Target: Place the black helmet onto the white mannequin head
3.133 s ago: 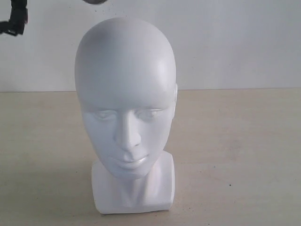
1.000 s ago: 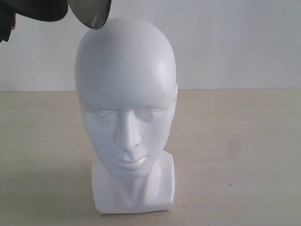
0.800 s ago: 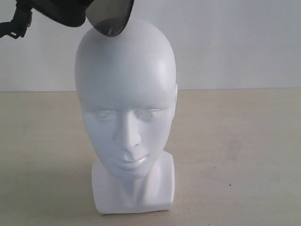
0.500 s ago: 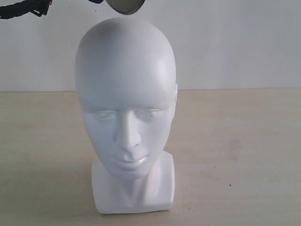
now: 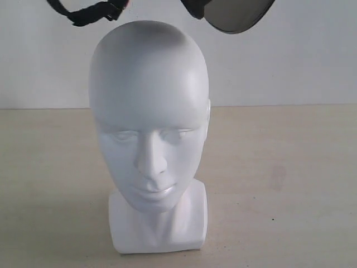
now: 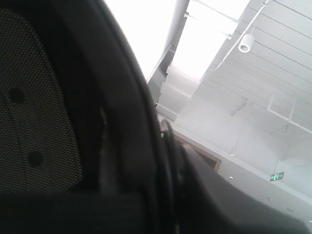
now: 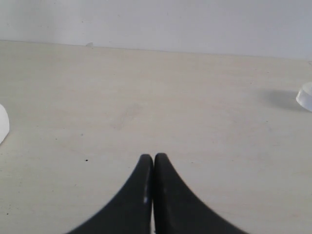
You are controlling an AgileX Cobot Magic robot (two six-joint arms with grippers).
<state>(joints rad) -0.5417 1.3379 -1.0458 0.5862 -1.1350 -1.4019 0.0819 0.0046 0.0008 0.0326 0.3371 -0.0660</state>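
The pale surface (image 5: 290, 184) carried the white mannequin head (image 5: 148, 111), upright. The black helmet (image 5: 237, 14) hung above the head without touching it, chin strap (image 5: 89, 14) dangling. The right gripper (image 7: 154, 157) was closed and empty. The left gripper's state could not be told.

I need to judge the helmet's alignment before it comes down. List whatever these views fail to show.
Black helmet: exterior view, top edge cuts off the shell; only visor and chin strap show.
Left tool: left wrist view, helmet covers the left and lower part of the frame; its grip is hidden.
White sliver: right wrist view, cut by the frame edge, unidentifiable.
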